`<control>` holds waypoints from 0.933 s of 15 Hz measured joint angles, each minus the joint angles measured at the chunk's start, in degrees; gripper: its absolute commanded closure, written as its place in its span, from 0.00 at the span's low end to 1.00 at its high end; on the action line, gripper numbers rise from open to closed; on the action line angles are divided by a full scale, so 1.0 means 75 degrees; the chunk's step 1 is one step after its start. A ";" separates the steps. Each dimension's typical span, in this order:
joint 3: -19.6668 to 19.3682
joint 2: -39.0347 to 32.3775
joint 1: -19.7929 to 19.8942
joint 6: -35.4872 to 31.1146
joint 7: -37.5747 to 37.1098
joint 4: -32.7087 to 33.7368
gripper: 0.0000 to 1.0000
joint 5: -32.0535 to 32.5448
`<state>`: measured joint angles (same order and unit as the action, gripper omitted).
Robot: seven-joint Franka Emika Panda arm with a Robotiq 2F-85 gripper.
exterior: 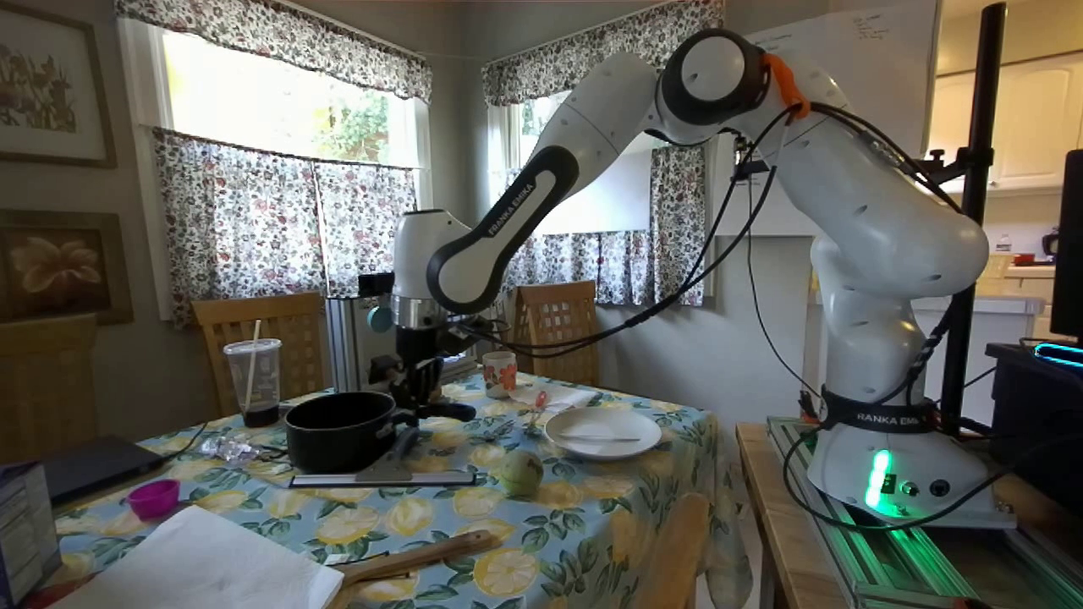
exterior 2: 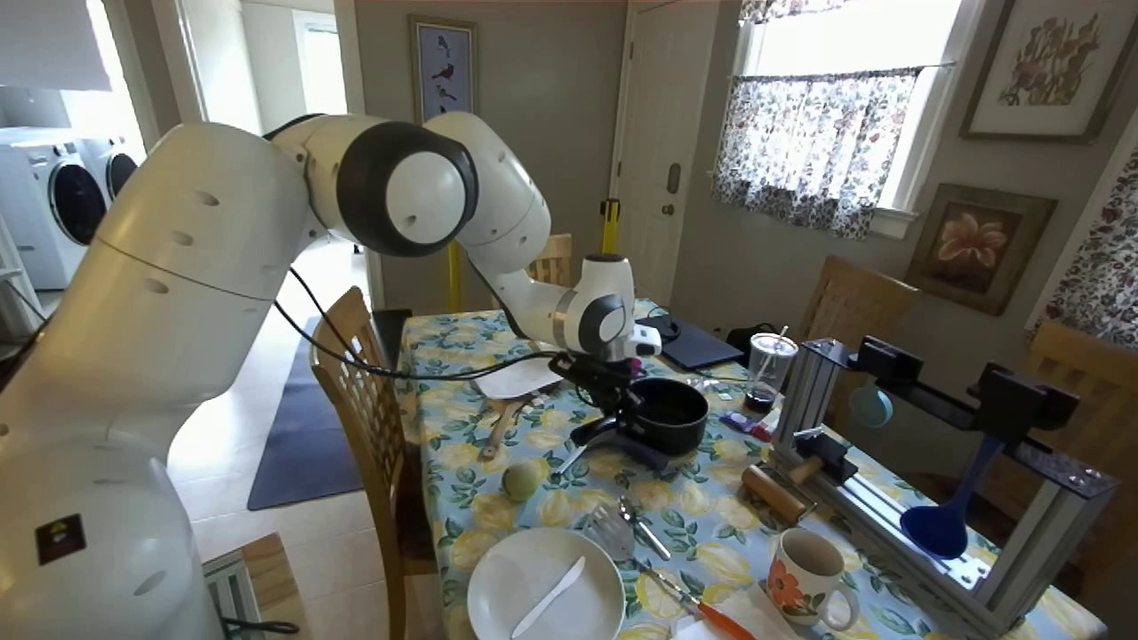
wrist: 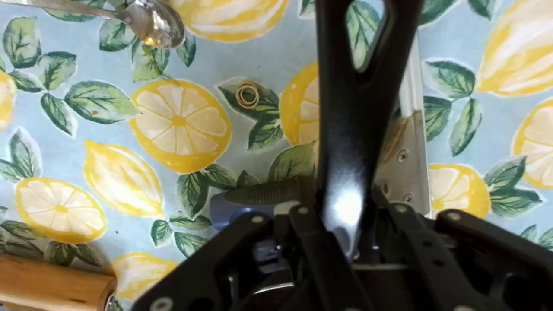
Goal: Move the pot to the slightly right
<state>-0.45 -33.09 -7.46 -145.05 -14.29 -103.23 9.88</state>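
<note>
The pot, round and matte black with a long black handle, stands on or just above the flowered tablecloth in both exterior views. My gripper is at the handle, close beside the pot's wall. In the wrist view my gripper has a finger on each side of the pot's handle, and they are opening to let go of it. The pot's rim shows only in part behind the fingers. A metal-edged tool lies under and beside the pot; I cannot tell whether the pot touches it.
A green fruit and a white plate with a knife lie on the handle's side. A clear cup, magenta cup, rolling pin, flowered mug and metal frame with a blue ladle stand around.
</note>
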 measured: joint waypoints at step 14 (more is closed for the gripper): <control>0.0407 0.1969 -0.1495 0.1868 -0.2477 0.0550 0.00 -0.0062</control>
<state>2.60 -18.33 -18.67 -131.04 -32.87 -99.11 9.42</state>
